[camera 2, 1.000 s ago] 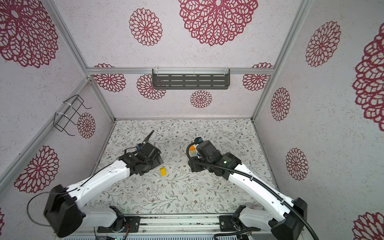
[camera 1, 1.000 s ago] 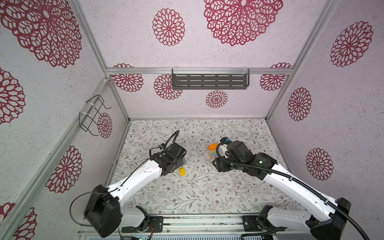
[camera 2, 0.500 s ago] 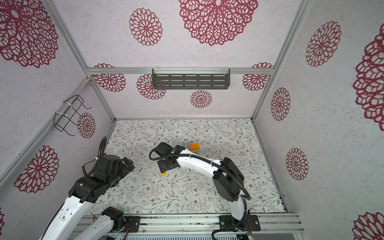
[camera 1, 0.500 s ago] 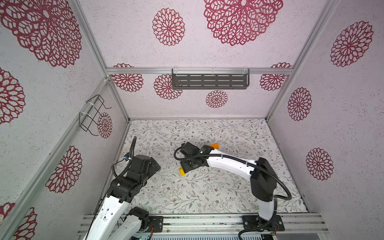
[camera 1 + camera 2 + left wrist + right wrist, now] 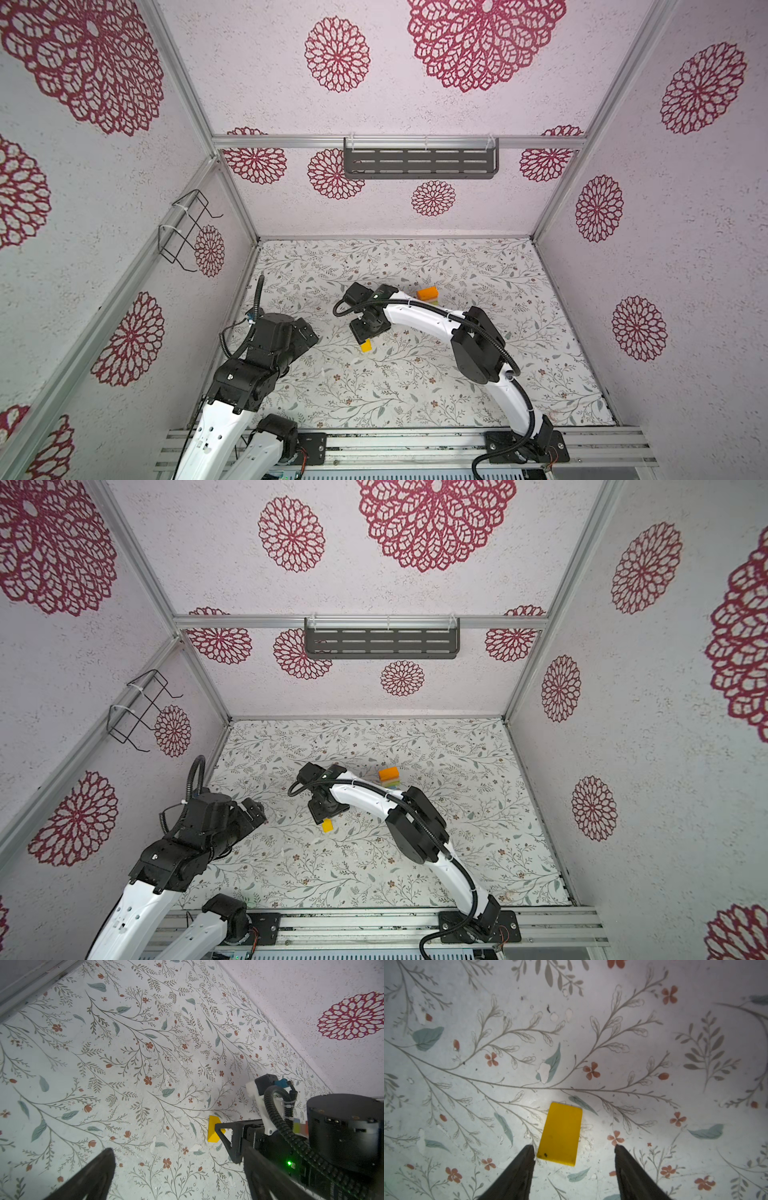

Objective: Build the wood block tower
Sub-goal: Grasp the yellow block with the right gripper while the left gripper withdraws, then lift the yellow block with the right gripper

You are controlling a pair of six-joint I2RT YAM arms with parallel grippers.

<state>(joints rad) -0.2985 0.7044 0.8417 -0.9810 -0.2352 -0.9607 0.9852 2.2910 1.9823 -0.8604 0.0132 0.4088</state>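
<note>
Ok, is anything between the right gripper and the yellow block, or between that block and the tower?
Nothing visible. The yellow block lies flat between the right gripper's open jaws. Between it and the wood block tower only bare table shows, though the right arm hides part of that stretch.

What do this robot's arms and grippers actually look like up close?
Both the left arm and right arm have smooth white curved shells joined by chunky black joints. A ribbed black cable runs along the right arm, where a small green light glows. The right gripper ends in two dark, tapering fingers; the left gripper is black too.
</note>
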